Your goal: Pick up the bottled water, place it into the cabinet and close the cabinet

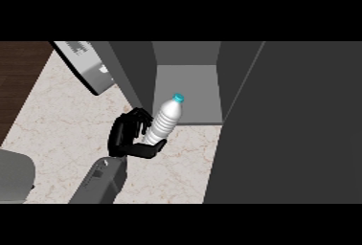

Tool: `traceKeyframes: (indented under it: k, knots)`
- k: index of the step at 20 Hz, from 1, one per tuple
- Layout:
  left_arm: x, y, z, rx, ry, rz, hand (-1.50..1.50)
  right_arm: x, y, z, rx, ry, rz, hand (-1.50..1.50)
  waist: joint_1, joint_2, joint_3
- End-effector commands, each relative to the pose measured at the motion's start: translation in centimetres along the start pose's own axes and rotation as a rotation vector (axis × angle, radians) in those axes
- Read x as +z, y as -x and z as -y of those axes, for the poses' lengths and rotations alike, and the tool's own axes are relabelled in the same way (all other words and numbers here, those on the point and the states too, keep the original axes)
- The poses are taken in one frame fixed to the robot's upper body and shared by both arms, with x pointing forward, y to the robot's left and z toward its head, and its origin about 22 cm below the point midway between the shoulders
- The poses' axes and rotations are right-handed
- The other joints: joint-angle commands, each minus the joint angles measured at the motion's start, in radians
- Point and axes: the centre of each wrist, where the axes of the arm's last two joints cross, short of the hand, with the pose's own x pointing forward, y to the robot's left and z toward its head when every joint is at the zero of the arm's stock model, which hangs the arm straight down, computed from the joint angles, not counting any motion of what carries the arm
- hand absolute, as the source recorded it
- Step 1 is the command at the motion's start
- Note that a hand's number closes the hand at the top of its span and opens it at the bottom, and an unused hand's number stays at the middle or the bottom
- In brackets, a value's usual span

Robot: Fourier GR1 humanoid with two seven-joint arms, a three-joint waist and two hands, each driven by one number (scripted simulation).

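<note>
At the far left edge, well away from the fingers and below them in the view, a pale grey rounded object [14, 179] sits partly out of frame; what it is cannot be told. Above and to the left of the fingers, a grey panel [88, 64], standing ajar at an angle over the marbled counter [56, 124], looks like the cabinet's open door, though its top is cut off by the edge of the view.

Only one grey forearm [99, 184] shows, rising from the lower edge. From its place it seems to be the left one, but with a single arm in view this is not certain. Its black left hand [127, 136] has the fingers [136, 119] curled around the lower body of the bottled water [164, 119], with the thumb wrapped beneath the base.

The bottle is white and ribbed with a blue cap, tilted so the cap leans up and to the right of the fingers. It is held just in front of the cabinet [187, 91], whose grey shelf lies just beyond and right of the fingers. The cap overlaps the shelf's front area.

Further right of the fingers, a tall dark panel [290, 124] fills the view.
</note>
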Motion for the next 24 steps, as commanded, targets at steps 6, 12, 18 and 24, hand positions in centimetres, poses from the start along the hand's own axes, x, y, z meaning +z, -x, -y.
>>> traceKeyframes:
  k: [6,12,18,24]
  knots:
    - [-3.7,-5.1,6.3,0.050,0.025,0.025,1.50,1.4,-2.1,0.8,0.043,0.014,0.050,-1.50,-0.007,-0.001,0.001]
    - [-7.7,-7.9,9.1,-0.025,-0.003,-0.005,1.50,1.0,-1.7,0.8,0.045,0.028,0.051,-1.50,-0.008,0.004,0.000]
    - [-8.2,-8.4,11.6,-0.063,-0.016,-0.034,1.50,1.6,-2.6,1.4,0.014,0.026,0.052,-1.50,-0.008,0.005,0.000]
    - [-11.5,-7.2,10.7,-0.056,-0.107,-0.107,1.50,2.1,-0.8,1.3,0.022,0.025,0.035,-1.50,-0.032,0.010,0.001]
